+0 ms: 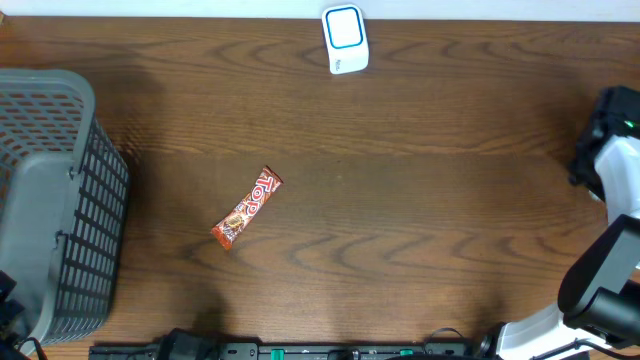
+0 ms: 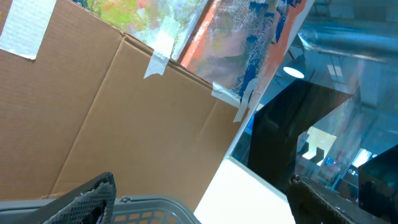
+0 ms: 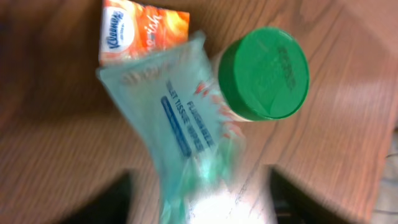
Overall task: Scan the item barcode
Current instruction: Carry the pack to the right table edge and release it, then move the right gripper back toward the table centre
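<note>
Scanner: white unit (image 1: 345, 38) at top centre of the overhead view, well apart from everything.
Item: candy bar (image 1: 247, 208) lies flat left of centre, between basket (image 1: 95, 230) and scanner; probably the thing to scan.
Right gripper (image 3: 199, 186): jaws apart over a blurred teal wipes packet (image 3: 174, 124), seemingly gripping nothing; tissue pack (image 3: 143, 28) upper left, green lid (image 3: 264, 73) upper right.
Left gripper (image 2: 200, 186): spread wide, empty, basket rim at frame bottom.
Doing it well: pinch the item by its edges, leave the barcode uncovered, face it to the scanner window, hold steady.
Basket contents: grey mesh at the left edge; nothing visible inside.
</note>
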Available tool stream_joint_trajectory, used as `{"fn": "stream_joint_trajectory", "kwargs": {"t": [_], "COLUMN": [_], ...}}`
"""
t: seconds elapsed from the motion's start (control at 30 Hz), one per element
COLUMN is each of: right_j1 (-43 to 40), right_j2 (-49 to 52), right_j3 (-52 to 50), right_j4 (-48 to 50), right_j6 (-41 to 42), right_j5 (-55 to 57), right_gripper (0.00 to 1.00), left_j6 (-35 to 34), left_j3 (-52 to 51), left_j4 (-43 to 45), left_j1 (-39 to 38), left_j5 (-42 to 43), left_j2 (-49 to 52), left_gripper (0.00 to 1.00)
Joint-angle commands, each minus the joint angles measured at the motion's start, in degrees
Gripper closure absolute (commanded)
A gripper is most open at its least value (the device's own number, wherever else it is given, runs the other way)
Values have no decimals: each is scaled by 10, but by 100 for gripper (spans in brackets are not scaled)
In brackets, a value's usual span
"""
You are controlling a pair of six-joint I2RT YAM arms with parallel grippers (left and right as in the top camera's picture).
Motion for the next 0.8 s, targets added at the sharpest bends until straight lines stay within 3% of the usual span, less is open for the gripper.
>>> {"fn": "stream_joint_trajectory", "kwargs": {"t": [0.0, 0.2, 0.37, 0.47, 0.63, 0.77], "right_j1": [-26, -28, 20, 93, 274, 442], "right_j2": [-3, -28, -75, -108, -110, -73], "right_j3": [17, 124, 178, 178, 172, 143], "right_j4": [7, -81, -125, -138, -132, -64], "right_j6": [-28, -33, -33, -33, -34, -119], "right_j5": [-76, -232, -412, -489, -495, -494], "right_gripper": [1, 1, 1, 1, 1, 1], "left_j6": [-3, -3, -3, -3, -3, -3], "left_j3": [-2, -2, -2, -2, -2, -2], "left_j4": [1, 1, 1, 1, 1, 1], "left_j1": [-1, -1, -1, -1, -1, -1], "left_j5": [-6, -6, -6, -6, -6, -6], "left_j2": [3, 3, 3, 3, 3, 3], "left_gripper": [12, 12, 12, 12, 12, 12]}}
